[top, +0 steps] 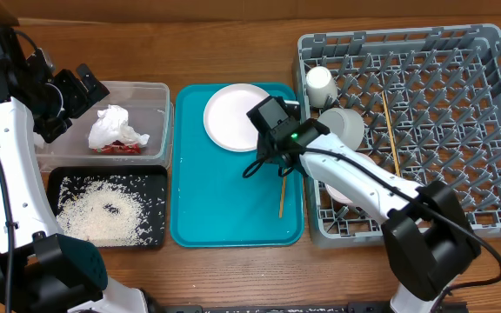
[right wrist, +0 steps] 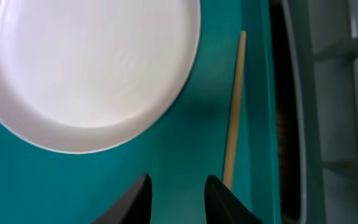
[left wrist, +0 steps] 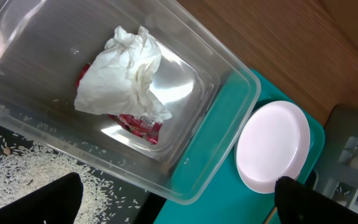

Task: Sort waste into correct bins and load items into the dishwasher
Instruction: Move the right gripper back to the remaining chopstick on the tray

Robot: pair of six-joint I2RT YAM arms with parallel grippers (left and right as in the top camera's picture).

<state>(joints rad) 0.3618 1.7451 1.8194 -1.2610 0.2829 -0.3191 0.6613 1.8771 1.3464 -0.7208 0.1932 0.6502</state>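
Chopsticks (top: pixel 281 198) number two; left gripper (left wrist: pixel 173 202) gapes empty, right gripper (right wrist: pixel 178 196) narrowly open, empty.

– small red sauce packet (left wrist: pixel 140 124): largely buried beneath crumpled white paper napkin (left wrist: pixel 126 71); print unreadable.
– thin wooden chopstick (right wrist: pixel 235 99): lower end lost behind a finger of the right tool (right wrist: pixel 177 182).
– large pinkish-white round plate (right wrist: pixel 86 62): cut by top and left edges in right wrist view.
– white round bowl (top: pixel 348 124) in grey plastic peg rack (top: pixel 459 104): partly covered by right arm (top: pixel 355 178).
– loose white rice grains (left wrist: pixel 17 162): too small to count.
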